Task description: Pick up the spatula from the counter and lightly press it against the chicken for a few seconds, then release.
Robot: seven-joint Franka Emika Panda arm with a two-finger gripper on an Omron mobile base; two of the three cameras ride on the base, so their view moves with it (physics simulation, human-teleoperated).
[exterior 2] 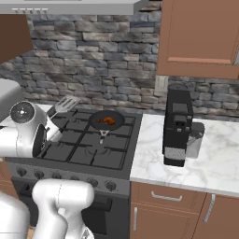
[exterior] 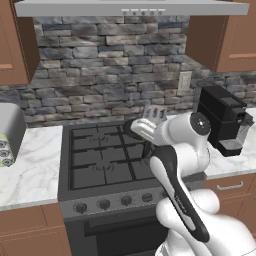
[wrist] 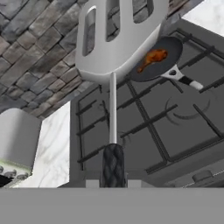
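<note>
Arm bent, wrist raised; claw clamped tight, tilted forward and up.

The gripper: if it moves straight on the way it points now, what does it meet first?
The held spatula leads the gripper. Its line seems to run to the stove's rear left grate near the stone wall, left of the pan; depth is unclear.

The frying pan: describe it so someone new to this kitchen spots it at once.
Find the black gas stove under the hood, left of the coffee machine. Toward its rear sits a round dark pan. Unlike the slotted grey spatula nearby, it holds a browned chicken piece.
</note>
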